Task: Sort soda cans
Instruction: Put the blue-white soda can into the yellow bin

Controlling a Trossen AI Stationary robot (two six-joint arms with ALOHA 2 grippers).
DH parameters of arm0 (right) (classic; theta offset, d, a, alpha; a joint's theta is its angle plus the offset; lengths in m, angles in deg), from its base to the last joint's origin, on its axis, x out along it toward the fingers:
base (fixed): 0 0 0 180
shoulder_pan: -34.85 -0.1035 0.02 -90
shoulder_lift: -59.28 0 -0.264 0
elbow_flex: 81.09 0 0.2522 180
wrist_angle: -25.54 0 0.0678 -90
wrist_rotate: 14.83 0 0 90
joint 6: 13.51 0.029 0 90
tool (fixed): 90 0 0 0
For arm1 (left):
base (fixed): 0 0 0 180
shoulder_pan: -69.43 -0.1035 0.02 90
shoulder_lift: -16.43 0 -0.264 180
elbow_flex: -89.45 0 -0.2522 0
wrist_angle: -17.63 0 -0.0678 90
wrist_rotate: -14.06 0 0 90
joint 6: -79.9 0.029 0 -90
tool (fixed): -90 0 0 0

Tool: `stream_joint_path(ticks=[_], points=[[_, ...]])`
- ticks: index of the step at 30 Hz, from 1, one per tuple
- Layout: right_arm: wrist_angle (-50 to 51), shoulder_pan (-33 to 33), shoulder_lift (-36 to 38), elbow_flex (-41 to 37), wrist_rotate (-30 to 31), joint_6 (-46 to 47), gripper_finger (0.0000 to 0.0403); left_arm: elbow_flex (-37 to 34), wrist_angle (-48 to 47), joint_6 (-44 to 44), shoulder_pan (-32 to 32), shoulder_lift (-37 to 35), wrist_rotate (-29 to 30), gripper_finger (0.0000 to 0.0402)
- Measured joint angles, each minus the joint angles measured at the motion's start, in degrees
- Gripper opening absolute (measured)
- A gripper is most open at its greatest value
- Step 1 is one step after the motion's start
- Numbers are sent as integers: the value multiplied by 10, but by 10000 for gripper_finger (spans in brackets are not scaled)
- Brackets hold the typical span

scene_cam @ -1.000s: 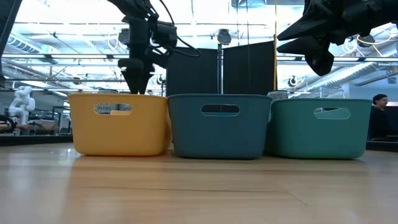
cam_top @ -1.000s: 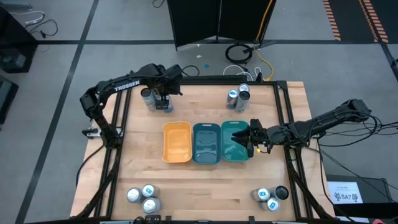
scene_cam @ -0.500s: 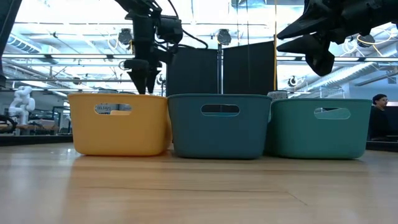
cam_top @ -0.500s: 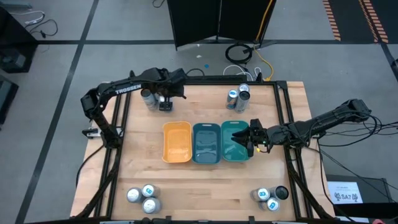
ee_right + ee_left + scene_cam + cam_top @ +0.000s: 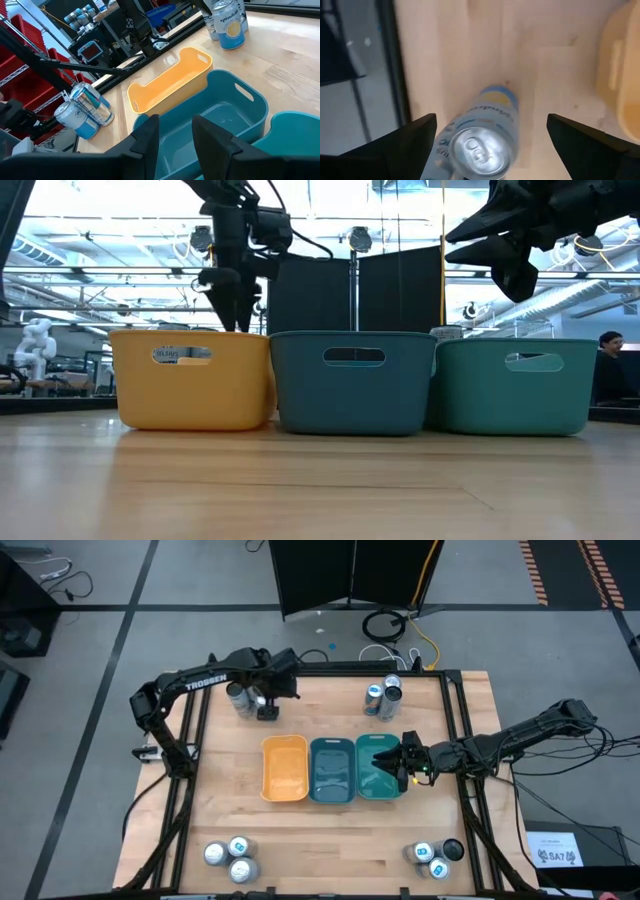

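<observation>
The left end effector (image 5: 267,705), fingers spread wider than a second ago, has shifted slightly right above a pale blue-and-silver aluminium soda can (image 5: 482,138) standing on the wooden bench (image 5: 330,840).

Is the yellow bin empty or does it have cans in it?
Empty. The yellow bin shows only its bare bottom from above; no cans inside.

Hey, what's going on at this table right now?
A two-armed robot is sorting soda cans into three bins. The left pincer hangs open over a can at the table's far left corner, not gripping it. The right pincer waits over the teal bin. All three bins look empty.
</observation>
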Motion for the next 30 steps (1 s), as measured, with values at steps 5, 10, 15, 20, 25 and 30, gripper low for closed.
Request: stream_joint_path(ticks=[5,10,15,20,25,30], points=[[0,0,0,0,0,0,107,0,-11,18,-9,0,-3,386],[0,0,0,0,0,-1,107,0,-11,31,-22,1,1,386],[0,0,0,0,0,-2,107,0,-24,32,-27,23,-2,386],[-1,0,0,0,0,0,107,0,-17,35,-27,43,17,386],[-8,0,0,0,0,0,107,0,-33,34,-28,60,27,386],[-8,0,0,0,0,0,107,0,-37,30,-28,72,35,386]])
